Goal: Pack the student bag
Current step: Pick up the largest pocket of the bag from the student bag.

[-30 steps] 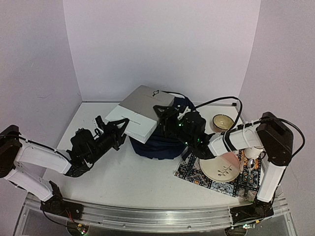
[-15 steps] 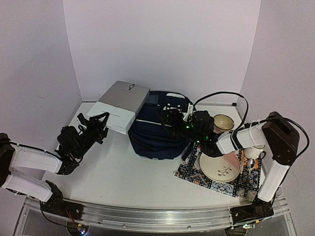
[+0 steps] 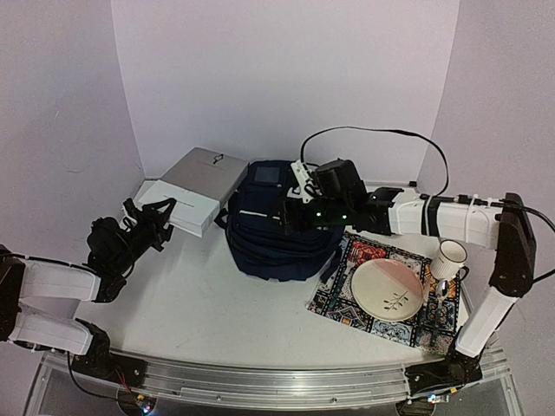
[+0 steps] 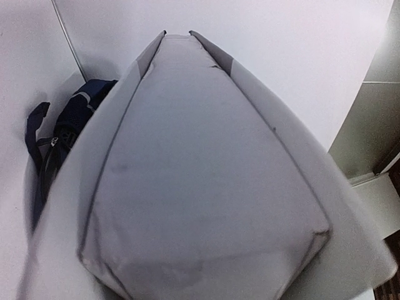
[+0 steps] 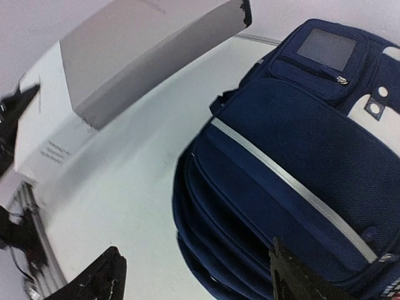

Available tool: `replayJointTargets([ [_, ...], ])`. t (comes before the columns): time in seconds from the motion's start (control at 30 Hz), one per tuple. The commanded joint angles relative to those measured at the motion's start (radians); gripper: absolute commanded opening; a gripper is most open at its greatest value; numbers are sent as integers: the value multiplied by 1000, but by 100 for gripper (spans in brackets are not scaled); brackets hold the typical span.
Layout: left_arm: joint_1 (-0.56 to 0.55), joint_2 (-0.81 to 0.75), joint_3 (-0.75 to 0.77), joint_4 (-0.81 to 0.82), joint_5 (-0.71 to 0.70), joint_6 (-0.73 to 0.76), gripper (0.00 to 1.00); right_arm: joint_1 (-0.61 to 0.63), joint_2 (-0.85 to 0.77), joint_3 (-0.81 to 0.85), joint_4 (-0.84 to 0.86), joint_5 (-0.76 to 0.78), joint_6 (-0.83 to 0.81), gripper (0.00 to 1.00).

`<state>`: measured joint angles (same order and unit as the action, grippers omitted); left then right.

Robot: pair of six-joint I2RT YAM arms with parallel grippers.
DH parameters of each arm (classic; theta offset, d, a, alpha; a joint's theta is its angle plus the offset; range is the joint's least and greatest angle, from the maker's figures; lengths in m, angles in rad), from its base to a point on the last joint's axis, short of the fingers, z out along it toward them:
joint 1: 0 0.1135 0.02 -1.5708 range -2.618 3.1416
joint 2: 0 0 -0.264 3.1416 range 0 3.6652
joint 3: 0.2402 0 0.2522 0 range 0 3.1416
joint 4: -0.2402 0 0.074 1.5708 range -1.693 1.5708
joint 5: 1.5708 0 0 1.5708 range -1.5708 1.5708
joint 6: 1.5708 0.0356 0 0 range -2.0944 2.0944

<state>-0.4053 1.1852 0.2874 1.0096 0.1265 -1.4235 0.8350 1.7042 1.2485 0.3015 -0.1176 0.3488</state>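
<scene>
The student bag (image 3: pixel 276 227), dark navy with white trim, lies flat at mid-table and also shows in the right wrist view (image 5: pixel 300 156). A flat grey-and-white box (image 3: pixel 195 184) is held up off the table at the back left beside the bag. My left gripper (image 3: pixel 154 218) is at the box's near edge. The box (image 4: pixel 200 175) fills the left wrist view and hides the jaws, with a bit of the bag (image 4: pixel 69 125) at the left. My right gripper (image 3: pixel 291 217) hovers over the bag, open, with nothing between its fingers (image 5: pixel 103 278).
A patterned mat (image 3: pixel 342 299) lies at the right with a cream plate (image 3: pixel 388 290) on it and a white mug (image 3: pixel 447 260) at its far edge. Walls close in at the back and both sides. The right arm's cable arcs above the bag.
The left arm has carried the box off the top of the bag to the back left. The right gripper has opened wide and moved back over the now uncovered bag.
</scene>
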Motion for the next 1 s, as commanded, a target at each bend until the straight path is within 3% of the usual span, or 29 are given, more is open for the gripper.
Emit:
replayJointTargets([
  [0.0,62,30,49,29,169,-14,37,67,57,98,-309,205,-341,79],
  [0.37,168,38,51,-14,319,29,39,171,314,309,-430,516,-458,81],
  [0.57,171,21,59,-58,330,64,40,172,353,325,-430,680,-467,80],
  [0.8,171,19,78,-85,349,84,41,171,351,315,-425,729,-463,79],
  [0.97,171,5,90,-96,370,90,41,167,367,311,-421,837,-470,72],
])
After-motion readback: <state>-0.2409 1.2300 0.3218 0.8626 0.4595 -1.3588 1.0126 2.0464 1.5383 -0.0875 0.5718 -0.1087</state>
